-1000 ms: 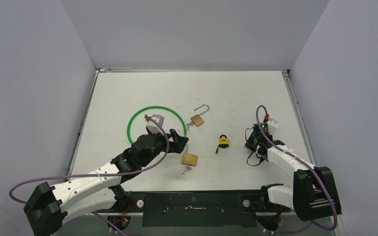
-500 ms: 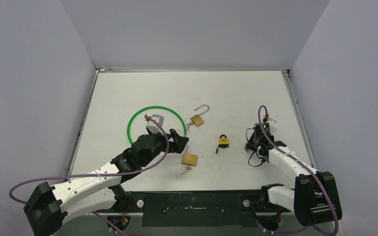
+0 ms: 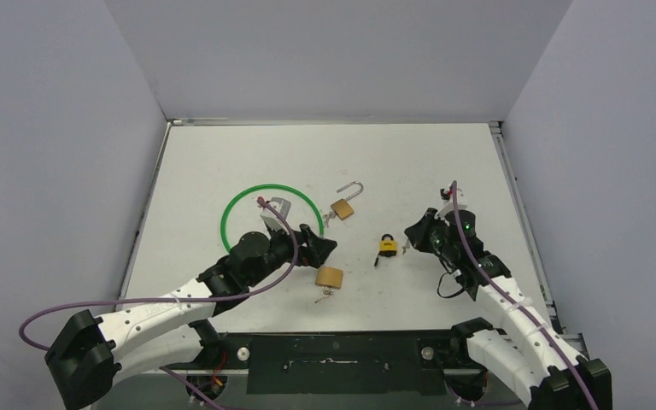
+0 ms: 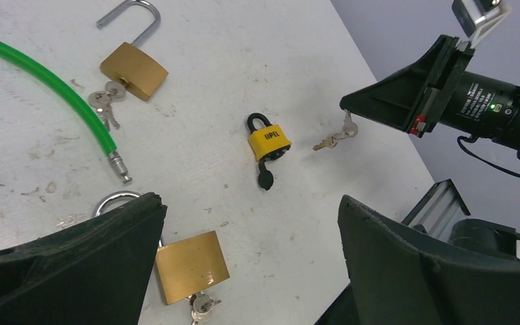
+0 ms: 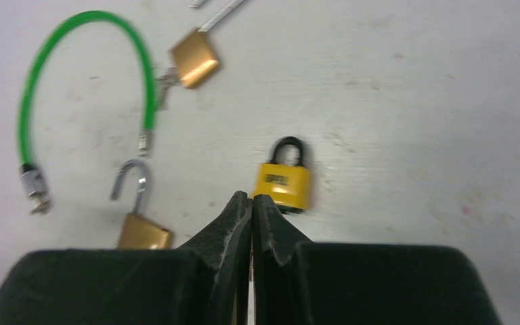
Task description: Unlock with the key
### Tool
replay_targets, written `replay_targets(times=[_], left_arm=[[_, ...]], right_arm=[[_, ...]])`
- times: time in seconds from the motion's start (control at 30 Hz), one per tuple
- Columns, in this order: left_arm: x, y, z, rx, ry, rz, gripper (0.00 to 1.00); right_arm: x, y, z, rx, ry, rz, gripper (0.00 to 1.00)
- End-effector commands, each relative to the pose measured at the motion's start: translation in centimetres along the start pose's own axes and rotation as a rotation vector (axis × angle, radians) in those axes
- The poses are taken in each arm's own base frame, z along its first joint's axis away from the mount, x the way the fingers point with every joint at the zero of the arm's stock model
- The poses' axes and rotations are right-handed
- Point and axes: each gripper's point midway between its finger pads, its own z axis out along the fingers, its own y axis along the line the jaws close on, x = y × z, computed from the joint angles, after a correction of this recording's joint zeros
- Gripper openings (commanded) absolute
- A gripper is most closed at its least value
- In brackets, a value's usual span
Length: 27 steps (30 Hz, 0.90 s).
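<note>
A small yellow padlock point(image 3: 388, 246) point(image 4: 269, 141) point(image 5: 284, 183) with a black shackle lies flat on the white table, mid-right. My right gripper point(image 3: 412, 232) point(image 5: 252, 198) is shut just to the right of it. In the left wrist view a small silver key point(image 4: 332, 139) dangles from its tip, above the table. My left gripper point(image 3: 323, 248) point(image 4: 250, 210) is wide open with nothing between its fingers. It hovers left of the yellow padlock, over a brass padlock point(image 3: 329, 276) point(image 4: 191, 265).
A second brass padlock point(image 3: 342, 207) point(image 4: 133, 70) with an open shackle and keys lies farther back. A green cable lock point(image 3: 260, 201) point(image 4: 47, 81) loops at centre-left. Grey walls enclose the table on three sides.
My right arm has swung left toward the yellow padlock and its jaws have shut. The left arm has hardly moved.
</note>
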Motion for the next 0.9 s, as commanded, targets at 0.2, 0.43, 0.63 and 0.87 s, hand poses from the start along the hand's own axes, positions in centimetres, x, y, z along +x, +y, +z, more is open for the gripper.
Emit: replay_targets(times=[0.2,0.43,0.63,0.87], left_arm=[[-4.3,-8.8,-0.3,0.361,-0.062,-0.039,0.97],[-6.4,-12.9,-1.2,0.545,-0.103,-0.07,0.95],[-6.9,-14.7,-0.8,0.614,-0.088,-0.065,0.73],[-6.7,-16.7,-2.0,0.745,-0.069,-0.075,0.43]], right_arm=[[-7.4,17.2,-10.7,-0.813,-0.37,-0.205,0.0],[-7.9,22.2,-15.7,-1.084,-0.394,-0.212,0.0],[-7.3,24.7,-18.2,-1.212,-0.378,-0.195,0.0],[-6.3,25.7,-18.8,-1.246,-0.357,-0.192,0.0]])
